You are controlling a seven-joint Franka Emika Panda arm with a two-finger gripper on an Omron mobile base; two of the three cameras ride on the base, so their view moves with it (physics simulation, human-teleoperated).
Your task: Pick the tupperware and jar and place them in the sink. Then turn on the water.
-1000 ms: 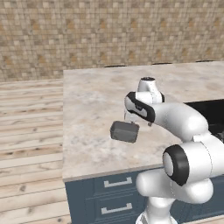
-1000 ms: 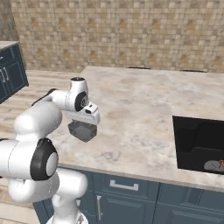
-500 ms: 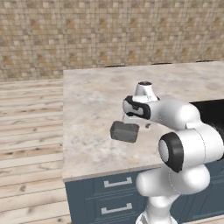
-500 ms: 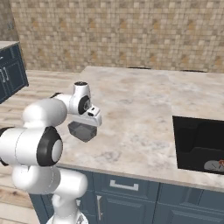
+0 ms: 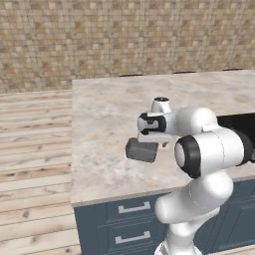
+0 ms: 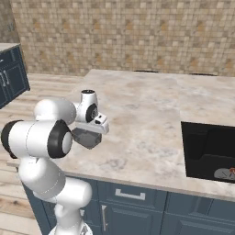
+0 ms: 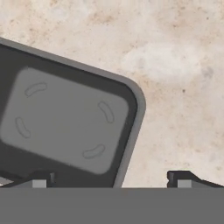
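Observation:
The tupperware (image 5: 142, 150), a small grey box with rounded corners, sits on the marble counter near its front edge. My gripper (image 5: 152, 142) hangs just over it, pointing down, open. In the right base view the tupperware (image 6: 87, 137) lies right under the gripper (image 6: 92, 130). The hand view looks straight down into the tupperware (image 7: 65, 122); the gripper (image 7: 110, 179) straddles one of its side walls, one tip over the inside, the other over bare counter. The black sink (image 6: 197, 147) is recessed far to the right. The jar and the water are out of view.
The marble counter (image 6: 151, 110) stretches wide between the box and the sink (image 5: 234, 122). A small greyish thing with red marks (image 6: 225, 173) lies in the basin. A tiled wall stands behind, wooden floor lies to the left, and blue drawers are below the counter edge.
The hand has sunk a little closer to the tupperware and the arm has folded nearer the base. The jaws stayed open and the box has not moved.

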